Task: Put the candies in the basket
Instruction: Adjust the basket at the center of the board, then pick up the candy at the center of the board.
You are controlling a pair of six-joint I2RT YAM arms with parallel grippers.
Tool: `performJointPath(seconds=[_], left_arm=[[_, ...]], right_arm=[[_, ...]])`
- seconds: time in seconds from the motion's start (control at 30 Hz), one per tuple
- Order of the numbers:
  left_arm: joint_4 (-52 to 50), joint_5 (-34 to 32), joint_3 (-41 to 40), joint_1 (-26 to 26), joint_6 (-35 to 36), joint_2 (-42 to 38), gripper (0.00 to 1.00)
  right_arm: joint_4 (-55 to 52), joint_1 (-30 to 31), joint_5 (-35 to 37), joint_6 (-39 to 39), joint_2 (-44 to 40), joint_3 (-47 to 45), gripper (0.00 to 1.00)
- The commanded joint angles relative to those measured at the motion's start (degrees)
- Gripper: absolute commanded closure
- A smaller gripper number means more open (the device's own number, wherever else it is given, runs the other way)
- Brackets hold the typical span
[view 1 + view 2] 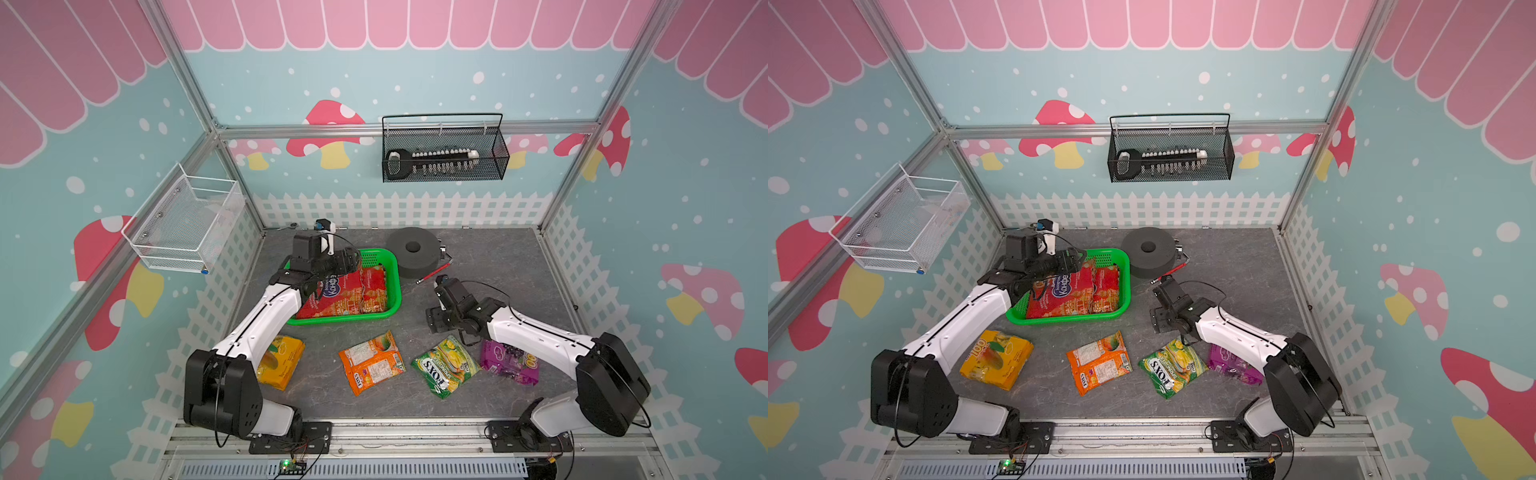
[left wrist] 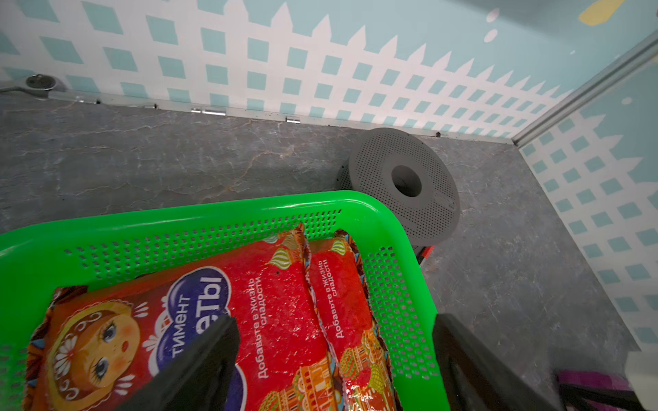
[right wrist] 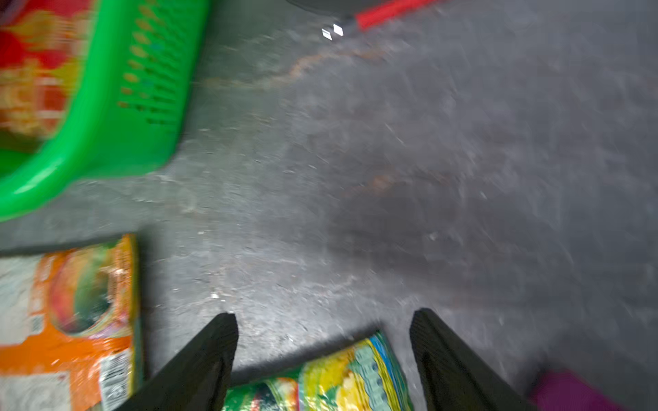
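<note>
Your right hand (image 3: 324, 316) hangs wide and empty over the edge of the FOX'S bag (image 3: 338, 377). Your left hand (image 2: 334, 320), wide too, is above the basket (image 2: 249, 210), where two red bags (image 2: 270, 302) lie. Four bags (image 1: 371, 361) wait on the counter (image 1: 498, 257). Next, I judge: lower and pinch the FOX'S bag.

dark grey round perforated spool (image 1: 412, 257): flat on grey marbled tabletop (image 1: 507, 270) | thin red-handled tool (image 1: 432, 274): at spool's edge | black wire-mesh wall basket (image 1: 444, 151): back wall, holds black-handled toothed item (image 1: 432, 160) | white wire-mesh wall basket (image 1: 187, 224): side wall
</note>
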Motion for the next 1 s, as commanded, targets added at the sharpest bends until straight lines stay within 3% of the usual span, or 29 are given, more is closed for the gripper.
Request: performJointPath(seconds=[0.0,0.13,0.23,0.33,0.5,0.77,0.97], left_arm=[[3.00,1.55,-1.05,-1.52,2.64,1.16,0.11],[3.83,3.47,-1.38,-2.46,2.93,2.24,0.11],[4.07,3.38,-1.77,-2.60,2.29,2.55,0.11],[4.15,2.98,-2.09,-2.55,1.87,2.57,0.11],[4.25,2.41,-2.56,-2.55,1.85,2.31,0.11],[4.47,2.27,-3.10,-2.57,1.76,2.54,0.11],[4.38,2.17,-3.32,-2.56,1.72,2.56,0.11]], right_arm=[[-9.51,-1.37,7.99,11.88,-2.22,-1.10,0.20],[-8.53,-3.21,5.57,10.92,-4.59,-2.26,0.26],[-4.29,-3.22,-5.82,2.02,-4.59,-3.27,0.27],[-3.13,-3.27,-13.49,-0.94,-3.59,-5.64,0.28],[-3.14,-5.67,-17.26,-3.10,0.06,-7.50,0.36],[-3.12,-8.20,-20.97,-4.87,3.45,-8.21,0.36],[-2.27,-8.28,-23.84,-5.25,3.49,-8.30,0.52]])
